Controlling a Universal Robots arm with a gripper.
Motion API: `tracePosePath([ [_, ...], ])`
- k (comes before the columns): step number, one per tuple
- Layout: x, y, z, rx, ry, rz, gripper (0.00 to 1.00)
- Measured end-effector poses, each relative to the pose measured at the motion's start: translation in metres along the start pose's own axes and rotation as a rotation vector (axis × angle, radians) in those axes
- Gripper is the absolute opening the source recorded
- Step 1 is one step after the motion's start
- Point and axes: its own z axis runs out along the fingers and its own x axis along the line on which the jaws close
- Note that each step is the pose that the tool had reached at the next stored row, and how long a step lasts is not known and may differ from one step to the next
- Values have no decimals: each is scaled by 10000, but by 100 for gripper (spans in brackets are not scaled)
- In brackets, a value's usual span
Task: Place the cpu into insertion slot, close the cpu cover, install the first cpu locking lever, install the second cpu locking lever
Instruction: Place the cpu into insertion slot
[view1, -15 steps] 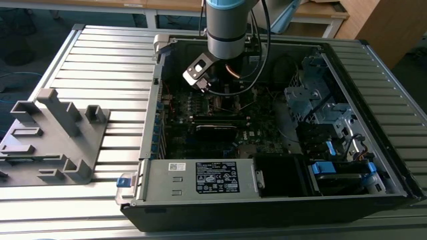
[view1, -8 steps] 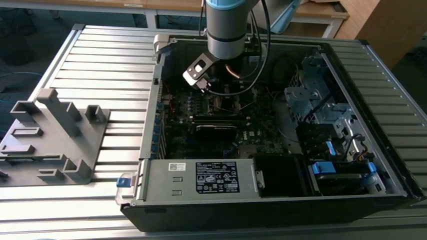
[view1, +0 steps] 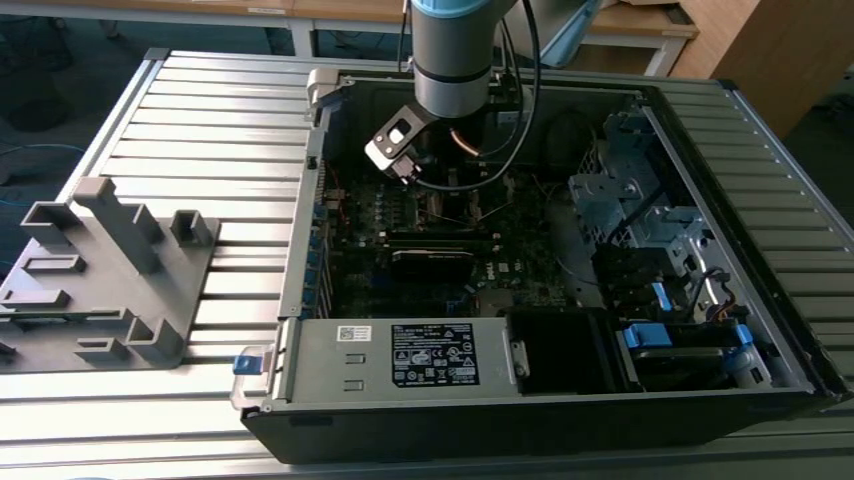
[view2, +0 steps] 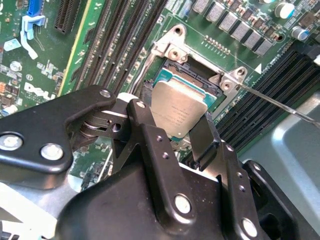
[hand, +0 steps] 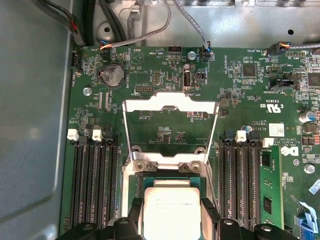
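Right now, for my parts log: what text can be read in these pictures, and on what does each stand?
Label on the power-supply box: white print on black, too small to read.
cpu face: faint engraved lines, not legible.
Motherboard: white lettering beside its parts, too small to read surely.
White sticker on the motherboard: too small to read.
Nothing can be quoted with certainty.

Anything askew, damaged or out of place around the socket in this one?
Nothing stands out. The tool holds the chip lined up over the socket. The cover is swung open, clear of the chip. No bent or loose parts show on the board around them.
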Motion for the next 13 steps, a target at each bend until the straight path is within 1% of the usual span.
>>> tracePosePath([
  [13, 0, -9, 0, -1, 2, -2, 54],
])
